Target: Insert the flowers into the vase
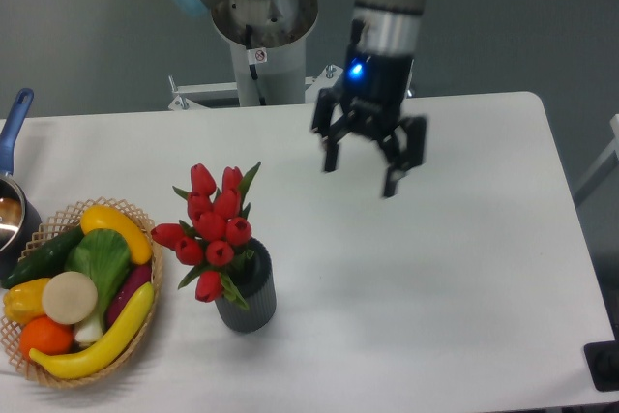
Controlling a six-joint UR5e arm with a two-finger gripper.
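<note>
Camera: the pincer [361, 175] hangs spread wide, pointing down, well apart from the flowers [214, 227].

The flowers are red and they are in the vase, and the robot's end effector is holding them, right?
Not quite. The flowers are red and they do stand in the vase, but the end effector is not holding them. In the camera view it hangs open above the table, up and to the right of the bunch.

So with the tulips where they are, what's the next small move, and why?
Probably just keep the gripper clear, perhaps a little higher. The flowers already stand in the vase, the jaws are open and hold nothing, well away to the right, so nothing seems left to place.
</note>
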